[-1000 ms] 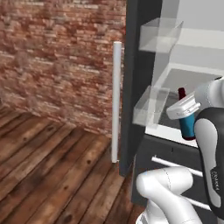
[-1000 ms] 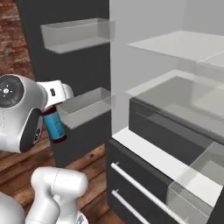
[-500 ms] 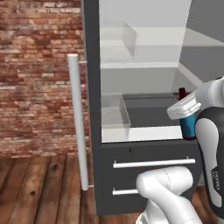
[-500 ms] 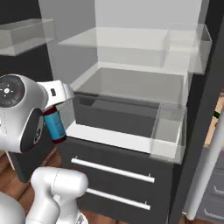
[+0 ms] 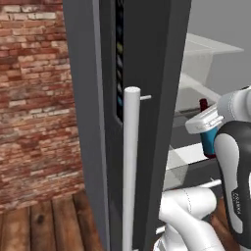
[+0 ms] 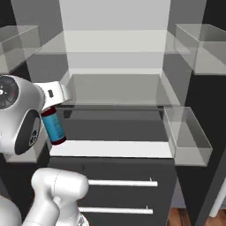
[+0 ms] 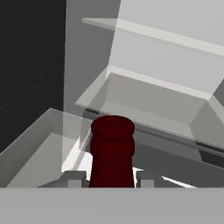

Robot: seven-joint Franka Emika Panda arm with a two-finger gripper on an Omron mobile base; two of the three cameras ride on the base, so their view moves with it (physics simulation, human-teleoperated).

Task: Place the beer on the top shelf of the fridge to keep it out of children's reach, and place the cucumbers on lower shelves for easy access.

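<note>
My gripper is shut on the neck of the beer, whose reddish top rises between the two fingertips. Seen from the right base, the beer hangs upright below my gripper, blue-teal label showing, at the left of the open fridge. The top shelf is a wide clear pane, above and to the right of the bottle. One of the lower shelves lies about level with the hand. From the left base, the beer and gripper sit at the right edge. The cucumbers are out of view.
The dark fridge door with its long white handle stands close in the left base view. Clear bins hang at the right, upper right and upper left. Dark drawers with a white bar handle sit below.
Both base views have swung round as the base moved: the fridge interior now faces the right base view squarely, and the door has come close in the left base view. The bottle stays gripped.
</note>
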